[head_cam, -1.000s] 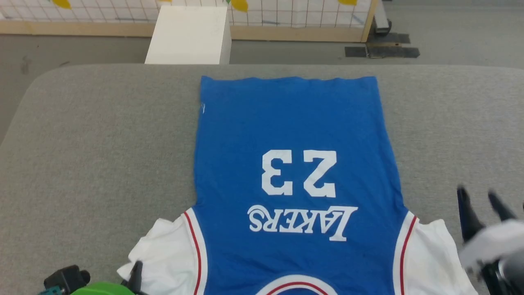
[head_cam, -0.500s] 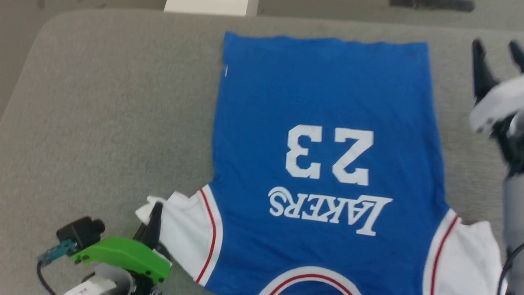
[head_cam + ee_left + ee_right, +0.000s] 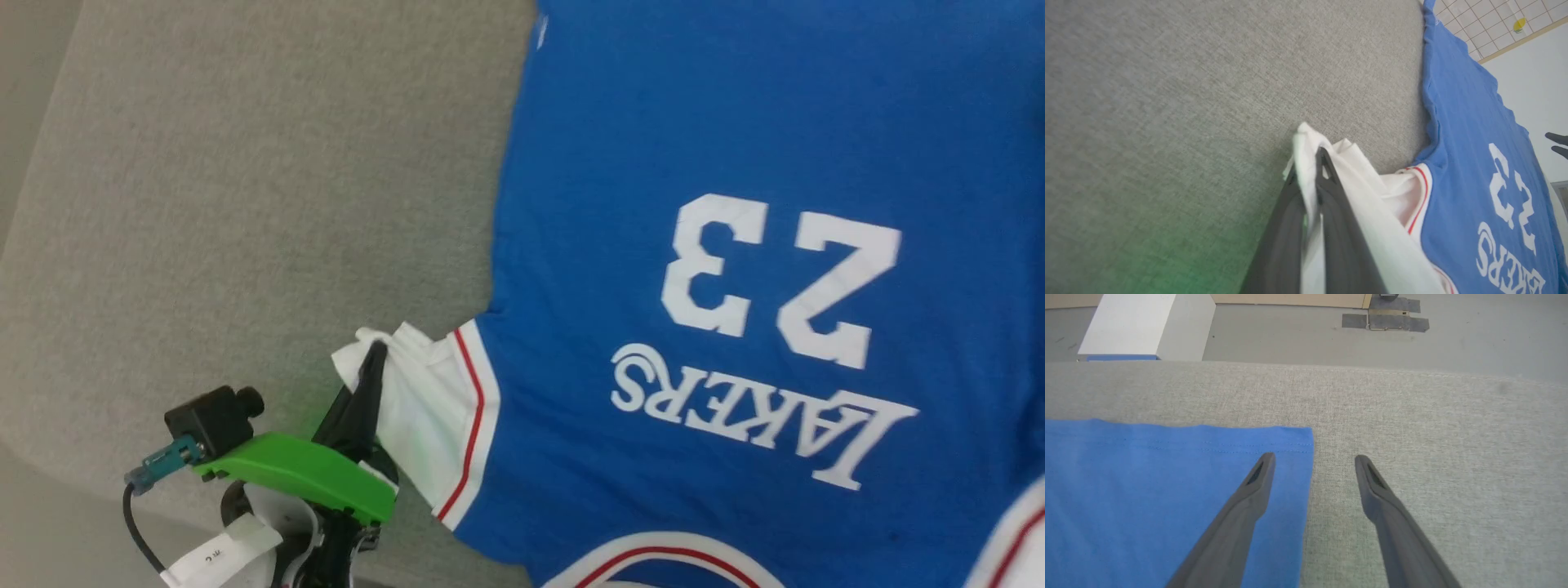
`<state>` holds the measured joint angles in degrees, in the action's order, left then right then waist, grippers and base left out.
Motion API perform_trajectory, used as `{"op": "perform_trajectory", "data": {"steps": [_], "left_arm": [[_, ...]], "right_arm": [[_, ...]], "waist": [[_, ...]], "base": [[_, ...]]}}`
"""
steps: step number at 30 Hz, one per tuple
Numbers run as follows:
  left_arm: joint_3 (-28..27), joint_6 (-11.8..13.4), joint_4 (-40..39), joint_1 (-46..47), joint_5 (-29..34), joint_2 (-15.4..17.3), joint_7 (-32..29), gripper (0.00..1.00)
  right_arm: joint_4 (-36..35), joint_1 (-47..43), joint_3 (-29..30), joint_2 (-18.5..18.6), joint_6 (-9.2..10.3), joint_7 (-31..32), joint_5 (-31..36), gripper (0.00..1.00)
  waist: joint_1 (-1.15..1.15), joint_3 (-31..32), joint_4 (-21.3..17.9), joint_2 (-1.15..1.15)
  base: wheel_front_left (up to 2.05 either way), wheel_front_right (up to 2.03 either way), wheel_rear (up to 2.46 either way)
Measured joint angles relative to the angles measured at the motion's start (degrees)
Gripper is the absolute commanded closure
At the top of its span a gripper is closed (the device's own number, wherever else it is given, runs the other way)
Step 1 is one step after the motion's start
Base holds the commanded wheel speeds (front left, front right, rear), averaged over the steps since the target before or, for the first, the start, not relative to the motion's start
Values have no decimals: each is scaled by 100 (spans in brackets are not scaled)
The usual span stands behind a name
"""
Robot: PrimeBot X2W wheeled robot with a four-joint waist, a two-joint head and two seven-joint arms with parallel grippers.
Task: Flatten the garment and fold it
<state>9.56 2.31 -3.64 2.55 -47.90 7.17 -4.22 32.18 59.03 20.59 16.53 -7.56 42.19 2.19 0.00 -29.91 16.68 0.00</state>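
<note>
The right gripper (image 3: pixel 1314 456), jaws apart, has reached the far hem of the garment (image 3: pixel 1167 477) while the left gripper (image 3: pixel 1308 163) clamps a sleeve (image 3: pixel 1359 175): flattening seems imminent.

The shirt (image 3: pixel 735 122) lies flat on the desk (image 3: pixel 245 204), collar end nearest the robot. The left gripper (image 3: pixel 1308 167) is at the sleeve (image 3: pixel 416 392) on the left; the right gripper (image 3: pixel 1314 458) is above the shirt's far right corner. Behind the desk stands a box (image 3: pixel 1126 322).

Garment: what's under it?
Grey cloth surface shows beside the garment, so it likely runs beneath; the part directly under is covered. The left tool pinches the white sleeve end.
</note>
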Motion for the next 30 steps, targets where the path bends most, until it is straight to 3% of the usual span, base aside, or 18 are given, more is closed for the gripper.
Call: {"op": "perform_trajectory", "data": {"steps": [5, 6, 7, 8, 9, 13, 18, 24, 30], "left_arm": [[78, -101, 105, 147, 1, -58, 140, 100], [92, -129, 121, 172, 1, -69, 154, 100], [110, -138, 134, 191, 0, -92, 165, 100], [121, -167, 143, 202, -1, -114, 183, 100], [130, -181, 147, 214, -2, -129, 192, 100], [145, -189, 211, 248, 0, -136, 238, 100], [82, -168, 349, 216, 1, -90, 277, 100], [-89, 92, 318, -191, 29, 202, 122, 100], [-241, 378, 60, -747, 30, 426, -92, 100]], "right_arm": [[-385, 74, 230, -135, 0, 950, 380, 0], [-490, 77, 272, -153, 0, 1077, 443, 51], [-633, 83, 322, -160, 0, 1216, 502, 62], [-783, 83, 339, -174, 0, 1317, 545, 89], [-906, 82, 358, -190, 0, 1355, 575, 100], [-1315, -143, 372, -298, 0, 1007, 571, 100], [-1624, -1023, 248, -323, 0, -687, 99, 100], [-1844, -2333, 214, -464, 0, -2570, -335, 100], [-2238, -3640, 182, -686, 0, -3385, -498, 100]], "waist": [[0, -346, 288, 0], [0, -394, 331, 0], [0, -447, 381, 0], [0, -496, 425, 0], [0, -533, 457, 0], [0, -575, 550, 0], [0, -374, 562, 0], [0, 100, 483, 0], [0, 751, 231, 0]], "base": [[0, 0, 0], [0, 0, 0], [0, 0, 0], [0, 0, 0], [0, 0, 0], [0, 0, 0], [0, 0, 0], [0, 0, 0], [0, 0, 0]]}}
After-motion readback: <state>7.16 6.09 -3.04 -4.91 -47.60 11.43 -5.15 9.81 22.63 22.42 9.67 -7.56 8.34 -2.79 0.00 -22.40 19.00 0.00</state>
